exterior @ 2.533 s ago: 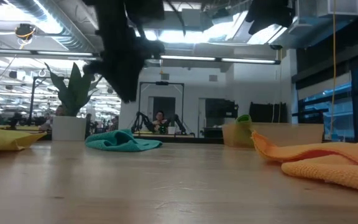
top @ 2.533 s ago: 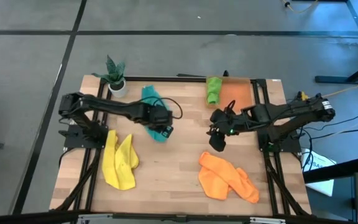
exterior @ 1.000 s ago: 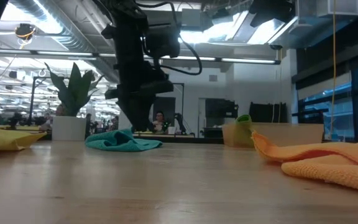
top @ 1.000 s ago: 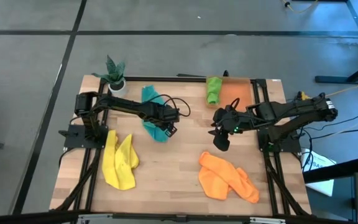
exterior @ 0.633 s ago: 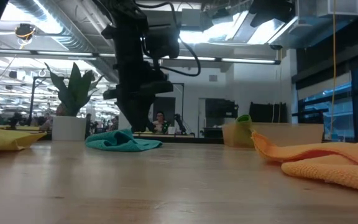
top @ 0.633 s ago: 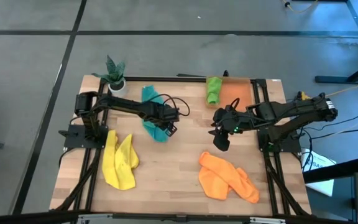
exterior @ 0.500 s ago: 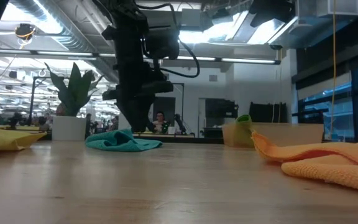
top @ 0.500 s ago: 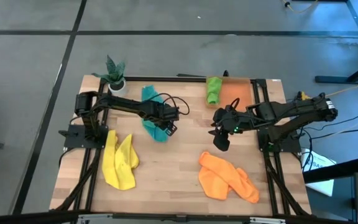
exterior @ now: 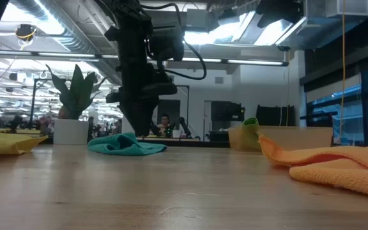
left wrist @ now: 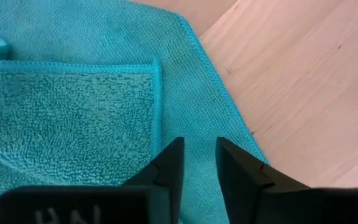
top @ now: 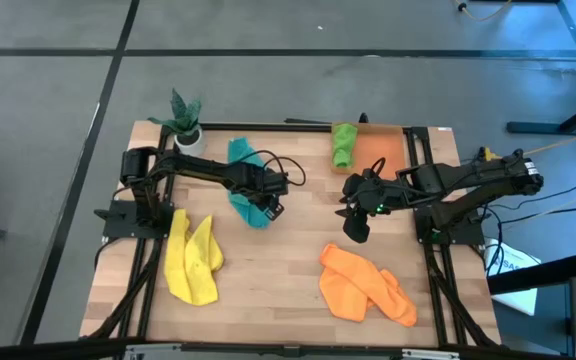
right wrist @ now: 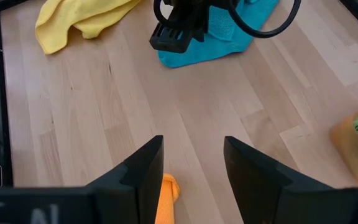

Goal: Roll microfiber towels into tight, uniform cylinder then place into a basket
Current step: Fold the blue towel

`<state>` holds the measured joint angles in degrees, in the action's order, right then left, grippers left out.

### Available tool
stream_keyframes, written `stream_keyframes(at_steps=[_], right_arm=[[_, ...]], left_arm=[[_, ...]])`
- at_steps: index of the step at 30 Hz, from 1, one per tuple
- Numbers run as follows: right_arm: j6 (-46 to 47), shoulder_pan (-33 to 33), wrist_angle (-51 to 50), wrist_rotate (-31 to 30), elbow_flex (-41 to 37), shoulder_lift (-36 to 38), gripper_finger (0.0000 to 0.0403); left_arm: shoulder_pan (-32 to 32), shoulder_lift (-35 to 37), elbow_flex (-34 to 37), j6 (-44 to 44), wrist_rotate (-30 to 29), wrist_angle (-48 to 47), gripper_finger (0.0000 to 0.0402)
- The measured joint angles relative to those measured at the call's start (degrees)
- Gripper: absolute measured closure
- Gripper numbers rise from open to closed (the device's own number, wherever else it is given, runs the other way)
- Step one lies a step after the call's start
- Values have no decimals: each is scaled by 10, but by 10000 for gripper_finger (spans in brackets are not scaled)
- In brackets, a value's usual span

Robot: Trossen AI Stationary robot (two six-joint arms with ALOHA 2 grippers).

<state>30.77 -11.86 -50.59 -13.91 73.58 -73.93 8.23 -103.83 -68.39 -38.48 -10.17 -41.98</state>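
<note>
My left gripper point(top: 265, 210) is low over the teal towel point(top: 238, 160), at the towel's near end. Its fingers point(left wrist: 173, 163) point down and stand a narrow gap apart over a flat single layer near the towel's edge point(left wrist: 229, 112). My right gripper point(top: 354, 232) hangs open and empty above bare wood, between the basket point(top: 383, 155) and the orange towel point(top: 366, 285). The green towel point(top: 343, 145) lies bundled at the basket's left end. The yellow towel point(top: 193, 260) lies crumpled at the near left. My left gripper comes at the teal towel from above. In the low view its fingertips point(exterior: 142, 131) reach down to the towel's top point(exterior: 126, 145). I cannot tell whether they touch the cloth.
A small potted plant point(top: 185, 118) stands at the far left corner. Bare wood lies in the table's middle, between the teal towel and the orange towel point(right wrist: 168, 186). Black frame rails run along the left and right edges.
My left gripper came down toward the teal towel and a little toward the table's far edge, then moved only slightly for the last second. The towels have not moved.
</note>
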Motion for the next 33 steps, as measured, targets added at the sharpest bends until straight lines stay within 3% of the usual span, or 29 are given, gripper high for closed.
stream_keyframes(at_steps=[7,20,27,33], right_arm=[[-14,0,0,0,0,0,233],[-13,0,0,0,0,0,233],[-13,0,0,0,0,0,233],[-14,0,0,0,0,0,233]], left_arm=[[0,0,0,64,-19,-21,280],[0,-31,0,72,-36,-35,281],[0,-31,0,76,-91,-46,282],[-1,-31,0,73,-75,-68,282]])
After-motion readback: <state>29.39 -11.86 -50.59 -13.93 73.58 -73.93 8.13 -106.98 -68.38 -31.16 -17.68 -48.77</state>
